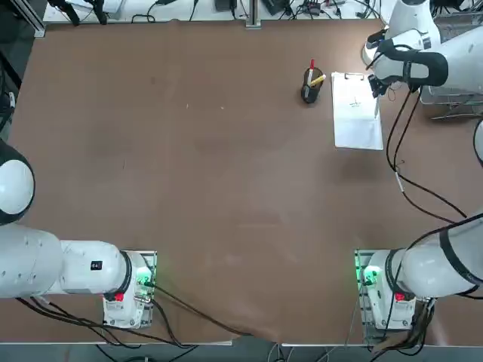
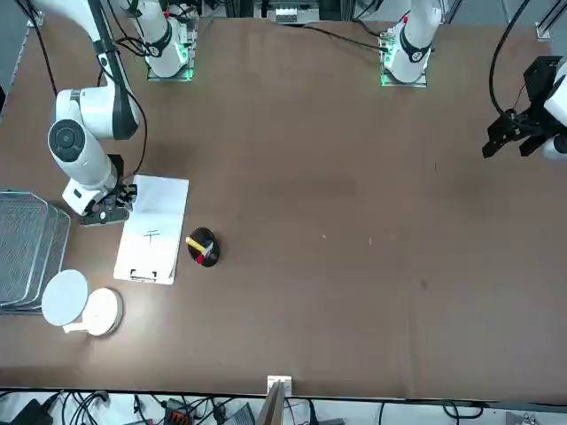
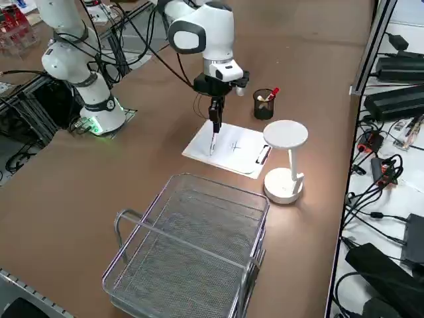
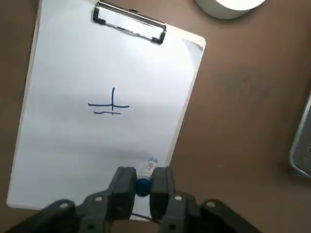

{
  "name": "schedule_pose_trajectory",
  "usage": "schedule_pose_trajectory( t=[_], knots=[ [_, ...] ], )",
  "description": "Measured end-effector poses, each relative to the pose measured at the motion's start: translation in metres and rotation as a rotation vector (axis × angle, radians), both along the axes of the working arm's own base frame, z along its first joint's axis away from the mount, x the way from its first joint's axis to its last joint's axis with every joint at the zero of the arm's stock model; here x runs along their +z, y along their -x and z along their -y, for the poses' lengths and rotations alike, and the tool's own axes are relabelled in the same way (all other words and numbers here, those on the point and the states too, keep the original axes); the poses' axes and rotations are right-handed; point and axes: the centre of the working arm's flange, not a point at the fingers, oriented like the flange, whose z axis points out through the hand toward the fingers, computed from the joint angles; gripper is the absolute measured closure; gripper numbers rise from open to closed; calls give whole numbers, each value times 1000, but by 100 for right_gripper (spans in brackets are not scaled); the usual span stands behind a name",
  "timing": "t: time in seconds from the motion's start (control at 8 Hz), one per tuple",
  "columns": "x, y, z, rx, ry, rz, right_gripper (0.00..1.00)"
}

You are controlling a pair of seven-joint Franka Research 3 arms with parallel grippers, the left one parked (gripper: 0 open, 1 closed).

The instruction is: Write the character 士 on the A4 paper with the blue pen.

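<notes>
While the blue pen stands upright over the A4 paper, the right end effector is clamped shut around its barrel. The clipped sheet, bearing blue strokes, lies at the table's far right, beside a black pen cup.

I count one sheet of paper on one clipboard, and one blue pen pinched in my one working claw. At the frame's upper right sit one black cup holding two pens, one red and one yellow. Alongside I count one white lamp and one wire basket.
</notes>
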Motion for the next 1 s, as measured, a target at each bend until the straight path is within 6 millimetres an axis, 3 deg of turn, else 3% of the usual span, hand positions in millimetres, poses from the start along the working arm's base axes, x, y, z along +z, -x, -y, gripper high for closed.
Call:
schedule_pose_trajectory(
  t=[1.0],
  knots=[
    [-9, -2, -1, 1, -3, 7, 80]
  ],
)
